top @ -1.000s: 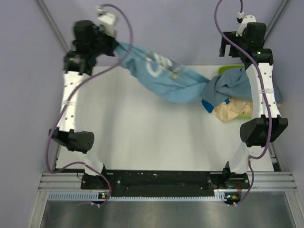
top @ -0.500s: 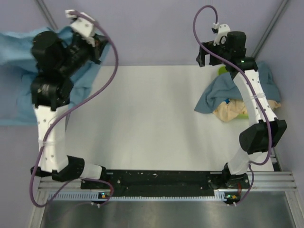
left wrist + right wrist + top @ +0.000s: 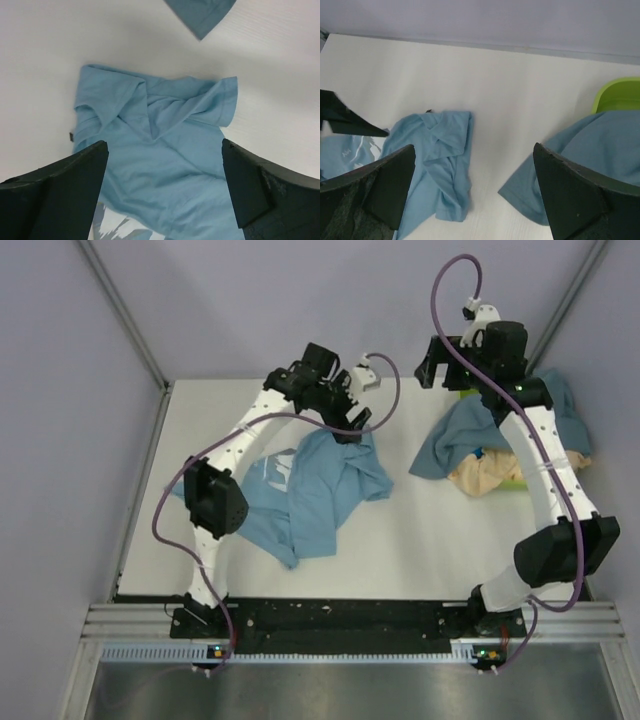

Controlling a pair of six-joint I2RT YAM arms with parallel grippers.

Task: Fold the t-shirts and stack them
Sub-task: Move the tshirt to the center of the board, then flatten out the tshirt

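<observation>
T-shirts lie in two places on the white table [image 3: 420,540]. We see the sky-blue shirt [image 3: 310,495] crumpled just left of the table's middle, toward 9 o'clock in the overhead view. Part of its white lettering [image 3: 277,470] faces up near its 10 o'clock side. From the left wrist view its cloth is bunched into loose folds, with one sleeve turned over toward 2 o'clock.

We see the left gripper [image 3: 355,428] hanging over the shirt's 1 o'clock corner. Its jaws stand wide apart with nothing between them, and the shirt lies crumpled on the table below.

The slate-blue shirt [image 3: 470,430] sits at the table's 2 o'clock, well apart from the sky-blue one. It is draped over a lime-green tray [image 3: 468,391] and spills out onto the table toward the middle. The beige shirt [image 3: 490,475] shows from beneath it at its 5 o'clock edge, rumpled and partly on the tray.

We see the right gripper [image 3: 442,362] held above the table's far edge at about 1 o'clock, just beside the tray. Its jaws are spread wide too and hold nothing. The right arm crosses above the heap of two shirts.
</observation>
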